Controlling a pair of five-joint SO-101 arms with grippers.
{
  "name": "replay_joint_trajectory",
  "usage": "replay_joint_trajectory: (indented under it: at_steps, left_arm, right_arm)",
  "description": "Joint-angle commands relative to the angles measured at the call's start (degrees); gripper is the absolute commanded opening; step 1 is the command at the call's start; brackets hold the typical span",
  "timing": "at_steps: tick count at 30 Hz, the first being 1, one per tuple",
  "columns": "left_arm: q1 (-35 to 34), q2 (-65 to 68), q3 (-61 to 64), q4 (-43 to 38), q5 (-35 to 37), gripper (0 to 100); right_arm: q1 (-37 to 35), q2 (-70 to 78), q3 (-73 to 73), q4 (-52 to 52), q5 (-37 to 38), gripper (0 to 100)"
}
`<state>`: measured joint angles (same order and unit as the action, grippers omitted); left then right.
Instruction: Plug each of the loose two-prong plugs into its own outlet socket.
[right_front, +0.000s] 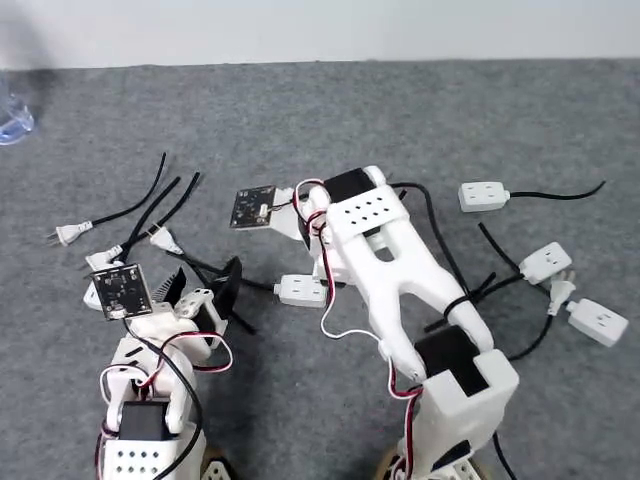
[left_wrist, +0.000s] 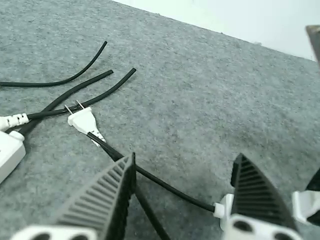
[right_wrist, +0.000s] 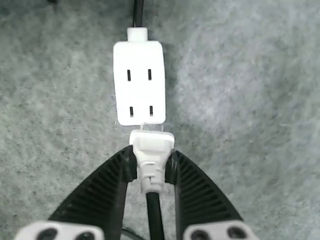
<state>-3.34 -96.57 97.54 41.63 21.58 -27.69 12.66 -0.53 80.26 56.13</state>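
The right gripper (right_wrist: 150, 159) is clamped on a white plug (right_wrist: 151, 145), its fingers pinching the plug's sides. The plug's prongs meet the end of a white outlet (right_wrist: 139, 82) that lies flat on the grey carpet (right_wrist: 250, 100) mid-table, just left of the right arm. I cannot tell how far in the prongs sit.

The left gripper (left_wrist: 186, 160) hangs wide apart and empty over a black cord (left_wrist: 160, 182) at the near left. A loose plug (left_wrist: 81, 119) lies beyond it, farther left.

At the right lie 3 more: a far outlet (right_front: 483, 195), a middle outlet (right_front: 545, 262) and a near outlet (right_front: 598, 322).
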Motion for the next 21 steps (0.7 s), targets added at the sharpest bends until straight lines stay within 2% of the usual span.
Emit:
replay_joint_trajectory:
  at_steps: [1,10,21]
  left_arm:
    - [0.26,-0.44,-0.66,0.26,-0.18,29]
    - [0.26,-0.44,-0.66,0.26,-0.18,29]
    - [0.26,-0.44,-0.66,0.35,-0.18,29]
  right_arm:
    - [-0.48,-0.40,-1.41,-1.19,0.70,0.8]
    - [-3.03,-0.04,-1.41,-0.84,0.44,0.8]
    - [-2.51,3.91,-0.70,-1.01,0.70,0.8]
